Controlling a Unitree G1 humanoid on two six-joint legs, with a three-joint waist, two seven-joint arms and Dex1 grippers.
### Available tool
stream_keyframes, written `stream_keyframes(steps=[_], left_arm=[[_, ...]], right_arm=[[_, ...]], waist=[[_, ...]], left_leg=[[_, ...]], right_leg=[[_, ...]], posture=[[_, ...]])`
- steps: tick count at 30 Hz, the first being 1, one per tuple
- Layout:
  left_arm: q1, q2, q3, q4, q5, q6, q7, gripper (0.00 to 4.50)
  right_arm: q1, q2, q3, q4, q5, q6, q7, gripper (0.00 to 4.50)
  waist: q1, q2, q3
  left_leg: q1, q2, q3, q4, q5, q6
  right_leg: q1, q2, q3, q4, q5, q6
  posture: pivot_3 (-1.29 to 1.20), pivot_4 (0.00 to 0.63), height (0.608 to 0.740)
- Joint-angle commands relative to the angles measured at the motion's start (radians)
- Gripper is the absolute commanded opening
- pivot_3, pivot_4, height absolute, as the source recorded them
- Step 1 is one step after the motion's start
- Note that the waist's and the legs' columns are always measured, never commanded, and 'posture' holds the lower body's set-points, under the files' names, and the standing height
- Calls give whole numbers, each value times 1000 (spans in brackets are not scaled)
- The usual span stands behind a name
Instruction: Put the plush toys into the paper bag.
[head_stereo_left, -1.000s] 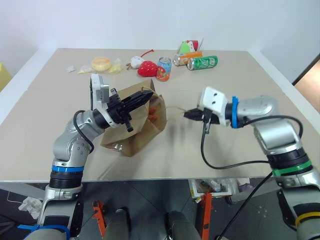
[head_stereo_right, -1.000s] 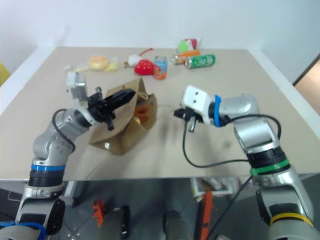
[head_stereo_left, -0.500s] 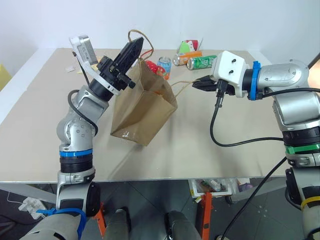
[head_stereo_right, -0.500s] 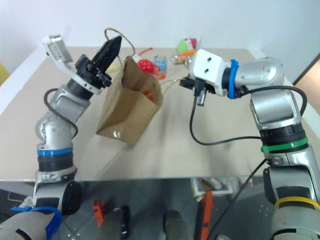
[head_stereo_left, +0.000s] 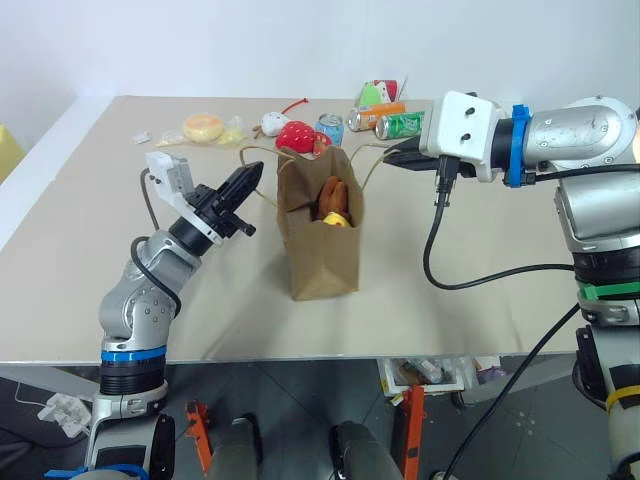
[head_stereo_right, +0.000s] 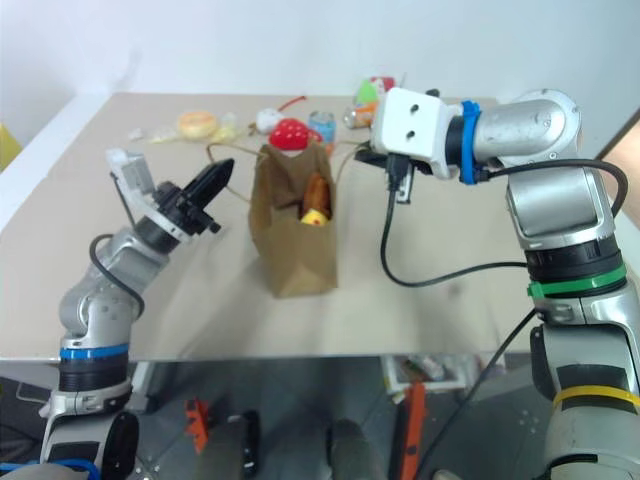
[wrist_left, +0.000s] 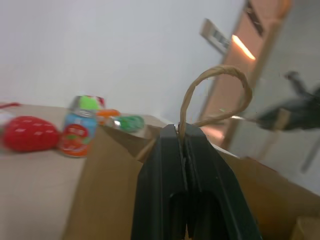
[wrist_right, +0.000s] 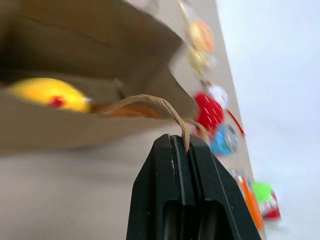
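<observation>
The paper bag (head_stereo_left: 322, 250) stands upright in the middle of the table with its mouth spread open. Inside it, near the top, sit the plush toys: a fuzzy brown one (head_stereo_left: 331, 196) and, below it, the yellow end of the other (head_stereo_left: 338, 219). My left gripper (head_stereo_left: 250, 178) is left of the bag, shut on its left cord handle (wrist_left: 215, 75). My right gripper (head_stereo_left: 392, 158) is right of the bag and a little higher, shut on the other cord handle (wrist_right: 145, 102). The right wrist view looks into the bag's mouth at the yellow toy (wrist_right: 45, 93).
Along the table's far edge lie a red strawberry plush (head_stereo_left: 297, 136), a small white plush (head_stereo_left: 271, 124), a blue can (head_stereo_left: 328, 131), a green can (head_stereo_left: 402, 125), an orange can (head_stereo_left: 375, 115) and a round yellow snack (head_stereo_left: 203, 127). The near table edge runs just below the bag.
The bag has gone from slumped and tilted to standing upright. My right gripper rose with its handle. My left gripper swung up, then came down to the left, still on its handle.
</observation>
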Motion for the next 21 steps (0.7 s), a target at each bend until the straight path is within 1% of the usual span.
stream_keyframes(steps=[1,5,8,10,11,12,13,14,15,16,17,18,19,20,21], left_arm=[[-13,-22,12,-56,-29,22,64,0],[9,-11,-52,-110,-32,70,39,0],[23,9,-78,-132,-32,91,7,0],[29,23,-85,-135,-27,95,-12,554],[30,28,-84,-133,-30,97,-18,714],[31,31,-81,-131,-36,99,-24,1321],[30,32,-77,-128,-43,103,-27,1581],[28,34,-73,-126,-50,106,-33,1981],[25,35,-69,-124,-53,107,-35,2346],[21,35,-64,-121,-57,109,-34,2725],[17,34,-56,-116,-66,110,-31,2912],[12,33,-47,-112,-71,107,-27,3356],[6,28,-34,-110,-92,111,-22,3659],[2,26,-24,-110,-107,115,-19,3773],[1,27,-11,-114,-141,128,-26,4317]], right_arm=[[10,15,1,-44,12,9,13,34],[37,37,25,-25,-2,17,5,34],[50,45,28,-18,-4,22,4,34],[54,51,25,-6,-5,29,-3,0],[56,54,24,1,-8,32,-9,0],[56,56,22,9,-10,37,-16,0],[55,59,19,15,-10,42,-22,343],[52,63,14,25,-7,48,-27,727],[48,64,9,34,-5,52,-29,953],[44,66,7,41,-6,52,-34,1406],[40,67,4,48,-10,52,-43,1605],[39,65,3,51,-7,51,-41,2045],[41,60,2,51,-1,50,-30,2372],[42,57,1,50,4,49,-21,2412],[42,53,-5,52,12,49,-16,2430]], waist=[[0,0,0],[0,0,0],[0,0,0],[0,0,0],[0,0,0],[0,0,0],[-1,0,0],[-1,0,0],[0,0,0],[0,0,0],[0,0,0],[0,0,0],[0,0,0],[0,0,0],[0,0,0]], left_leg=[[0,0,0,0,0,0],[0,0,0,1,0,0],[0,0,0,1,0,0],[0,0,0,1,0,0],[0,0,0,1,0,0],[0,0,0,1,0,0],[0,0,0,1,0,0],[0,0,0,1,0,0],[0,0,0,1,0,0],[0,0,0,1,0,0],[0,0,0,1,0,0],[0,0,0,1,0,0],[0,0,0,1,0,0],[0,0,0,1,0,0],[0,0,0,1,0,0]], right_leg=[[0,0,0,0,0,1],[0,0,0,0,1,0],[0,0,0,0,1,0],[0,0,0,0,1,-1],[0,0,0,0,1,-1],[0,0,0,0,0,-2],[0,0,0,0,0,-2],[0,0,0,0,0,-2],[0,0,0,0,0,-2],[0,0,0,0,0,-2],[0,0,0,0,0,-2],[0,0,0,0,0,-2],[0,0,0,0,0,-2],[0,0,0,0,0,-2],[0,0,0,0,0,-2]], posture=[[0,150,740],[0,150,740],[0,150,740],[0,150,740],[0,150,740],[0,150,740],[0,150,740],[0,150,740],[0,150,740],[0,150,740],[0,150,740],[0,150,740],[0,150,740],[0,150,740],[0,150,740]])
